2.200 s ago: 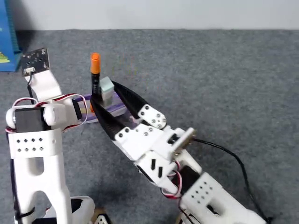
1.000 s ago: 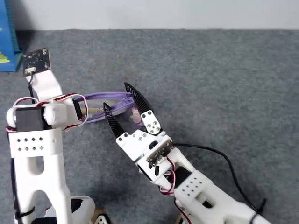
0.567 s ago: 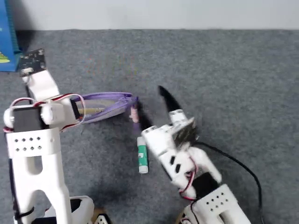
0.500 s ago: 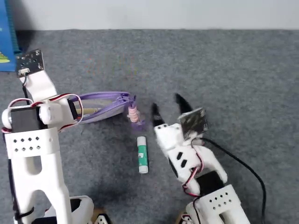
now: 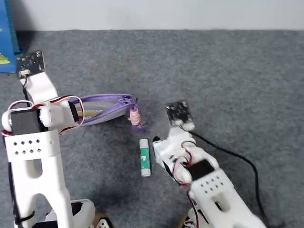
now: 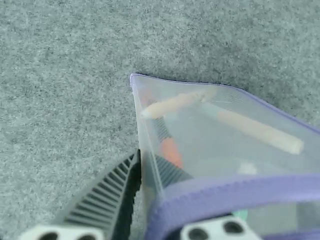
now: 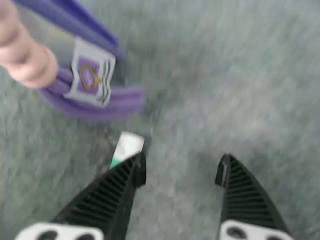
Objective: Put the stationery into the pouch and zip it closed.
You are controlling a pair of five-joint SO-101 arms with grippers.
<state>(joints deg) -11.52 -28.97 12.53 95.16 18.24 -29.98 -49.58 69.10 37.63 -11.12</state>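
Right gripper (image 7: pixel 182 162) no longer over pouch (image 5: pixel 102 108) mouth. Orange-capped marker (image 6: pixel 169 149), held upright there with small pale block 2.2 s ago, now lies inside pouch. Right arm (image 5: pixel 199 175) pulls back toward own base and folds up, wrist turning down. Jaws stay apart, now above carpet (image 5: pixel 228 76) just beside glue stick (image 5: pixel 144 157). Glue stick, covered by arm earlier, comes into sight below zipper pull (image 5: pixel 135 117). Pouch mouth, spread wide earlier, still gapes open.
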